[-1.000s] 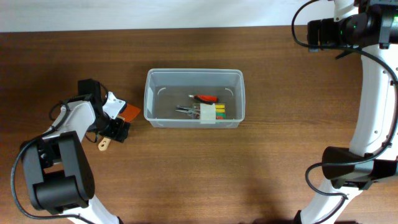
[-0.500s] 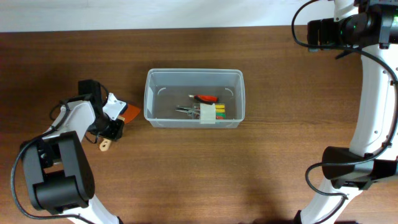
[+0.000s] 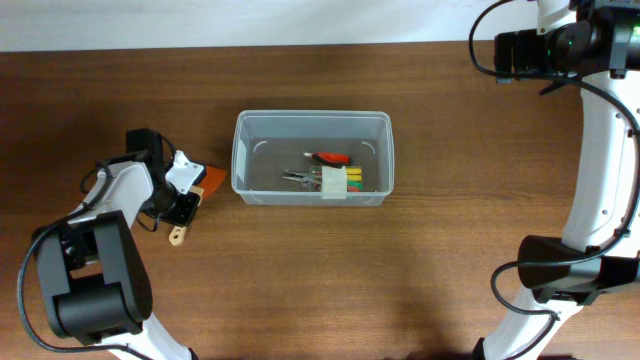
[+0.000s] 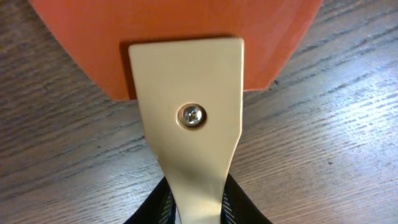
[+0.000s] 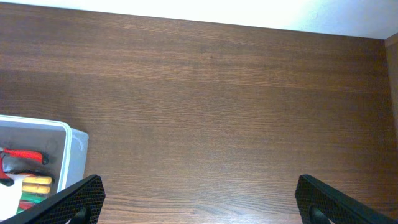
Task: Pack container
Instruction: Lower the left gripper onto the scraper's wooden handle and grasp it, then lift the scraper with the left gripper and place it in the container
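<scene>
The left arm is folded low at the bench's [image 3: 420,260] left side, and the left pincer [image 4: 196,211] is closed on the cream handle of an orange-bladed scraper [image 4: 189,118]. The container [image 3: 238,160] sits just right of it, mid-bench. The right arm reaches across the far right, and the right pincer [image 5: 199,199] is spread wide and holds nothing.

Bright even light from above, soft shadows close beside the left gripper [image 3: 188,206], scraper [image 4: 186,124] in its grip crisp, white band [image 5: 186,5] far ahead of the right gripper [image 5: 199,210] blown out.

robot lab: left arm [image 3: 95,285] and right arm [image 3: 600,150] at wooden table [image 3: 300,290].
</scene>
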